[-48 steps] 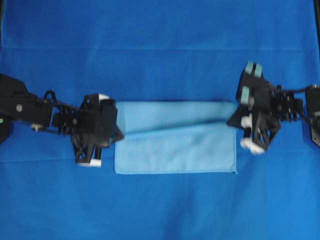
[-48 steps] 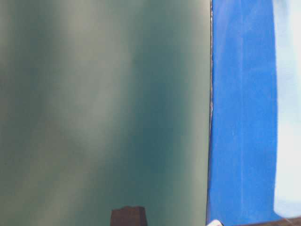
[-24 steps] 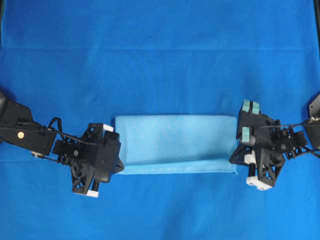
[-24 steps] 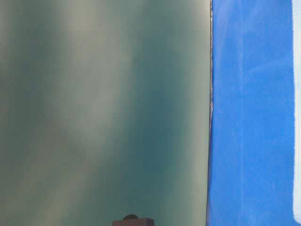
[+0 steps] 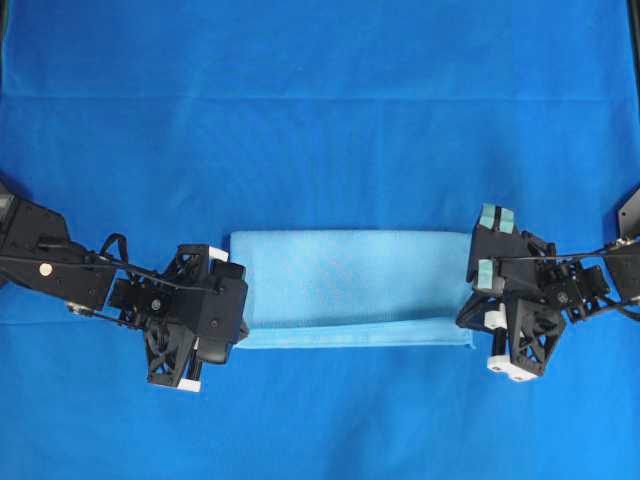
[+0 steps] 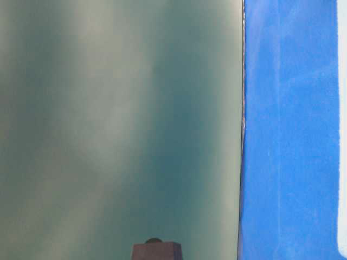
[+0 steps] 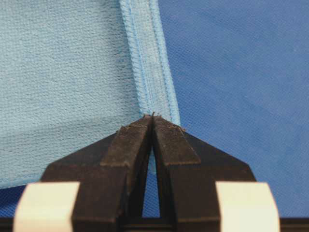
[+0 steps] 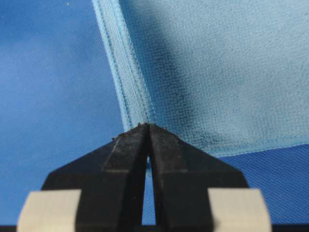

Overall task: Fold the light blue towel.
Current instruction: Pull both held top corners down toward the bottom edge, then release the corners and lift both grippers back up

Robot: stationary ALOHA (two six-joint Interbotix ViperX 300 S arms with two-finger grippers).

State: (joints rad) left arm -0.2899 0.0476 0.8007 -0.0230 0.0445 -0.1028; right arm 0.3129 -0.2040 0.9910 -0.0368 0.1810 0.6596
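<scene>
The light blue towel (image 5: 350, 283) lies flat in the middle of the blue table covering (image 5: 320, 110), folded into a long, narrow band that runs left to right. Along its near side a thin strip of a lower layer (image 5: 360, 339) shows past the top layer, so the edges do not quite line up there.

The left gripper (image 5: 240, 322) sits at the towel's left end, down at the near corner, its black body angled in from the left. From the left wrist camera, the two black fingers (image 7: 133, 145) meet at their tips right on the stitched hem (image 7: 147, 63) of the towel, with only a sliver of gap behind the tips; they look clenched on the hem's end, pinching it.

The right gripper (image 5: 468, 312) mirrors it at the towel's right end, again by the near corner. In the right wrist view its fingers (image 8: 129, 147) also come together at the tips on the hem (image 8: 126, 63), closed on the towel's edge in the same way.

Both arms reach in low from the sides, well apart, with the towel stretched between them.

The table-level camera is mostly blocked by a blurred grey-green surface (image 6: 119, 124); I can only make out a strip of blue covering on its right, and possibly a pale sliver of towel at the very edge.
</scene>
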